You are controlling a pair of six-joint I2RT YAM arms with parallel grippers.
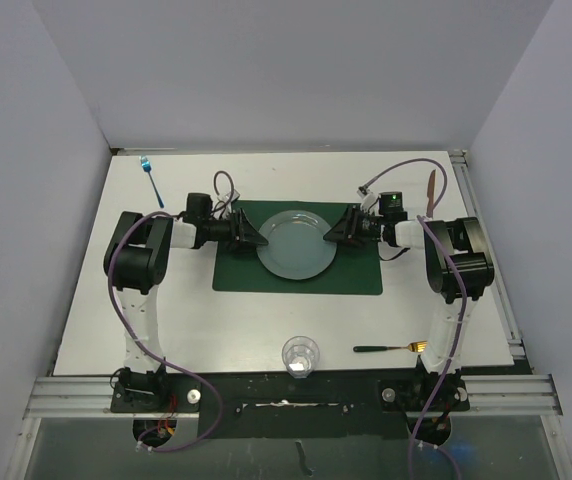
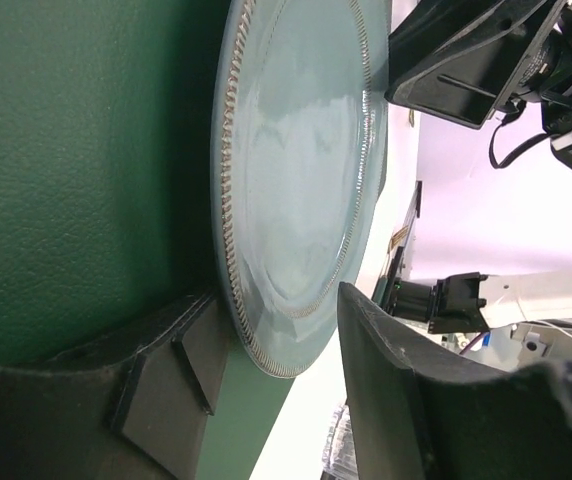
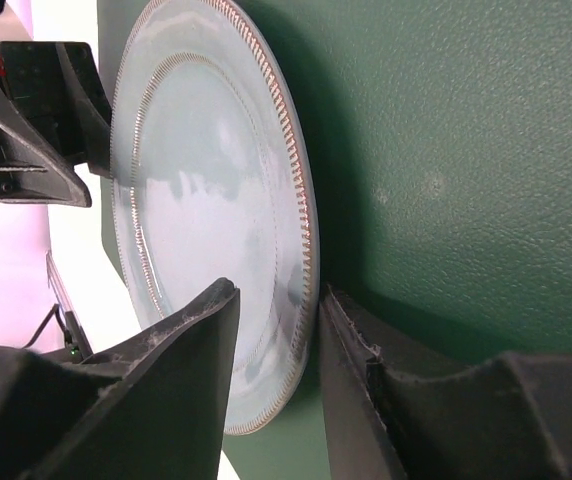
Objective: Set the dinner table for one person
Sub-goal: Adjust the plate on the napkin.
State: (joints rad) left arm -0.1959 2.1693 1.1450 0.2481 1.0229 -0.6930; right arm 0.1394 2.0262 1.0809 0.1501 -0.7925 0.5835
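A pale blue plate (image 1: 296, 245) with a beaded rim lies on the dark green placemat (image 1: 356, 278) in the middle of the dinner table (image 1: 216, 320). My left gripper (image 1: 256, 235) is at the plate's left edge. In the left wrist view this gripper (image 2: 276, 310) is open, the plate (image 2: 296, 170) rim between its fingers with a gap on one side. My right gripper (image 1: 334, 232) is at the plate's right edge. Seen from the right wrist, it (image 3: 278, 295) straddles the plate (image 3: 206, 190) rim, open, its upper finger standing off the plate's face.
A clear glass (image 1: 301, 355) stands at the near edge, a fork (image 1: 391, 348) with a dark handle to its right. A blue spoon (image 1: 151, 178) lies at the far left, a brown-handled knife (image 1: 431, 190) at the far right by the rail.
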